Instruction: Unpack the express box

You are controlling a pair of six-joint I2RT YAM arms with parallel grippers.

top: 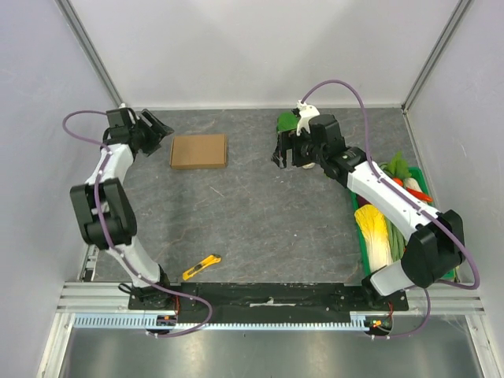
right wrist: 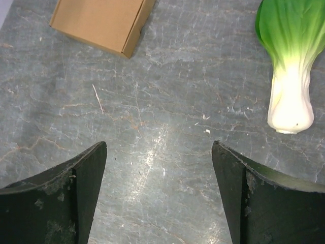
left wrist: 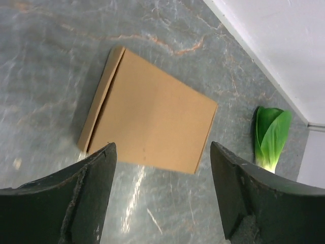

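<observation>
The express box, a flat brown cardboard box, lies closed on the grey table at the back left; it also shows as the box and the box. My left gripper hovers just left of it, jaws open and empty; in its wrist view the left gripper frames the box's near edge. My right gripper hangs open and empty over bare table to the box's right, seen as the right gripper. A green-and-white bok choy lies beside it, also seen as the bok choy and the bok choy.
A yellow utility knife lies near the table's front, left of centre. A green crate with a cabbage and other vegetables sits along the right edge under the right arm. White walls close the back and sides.
</observation>
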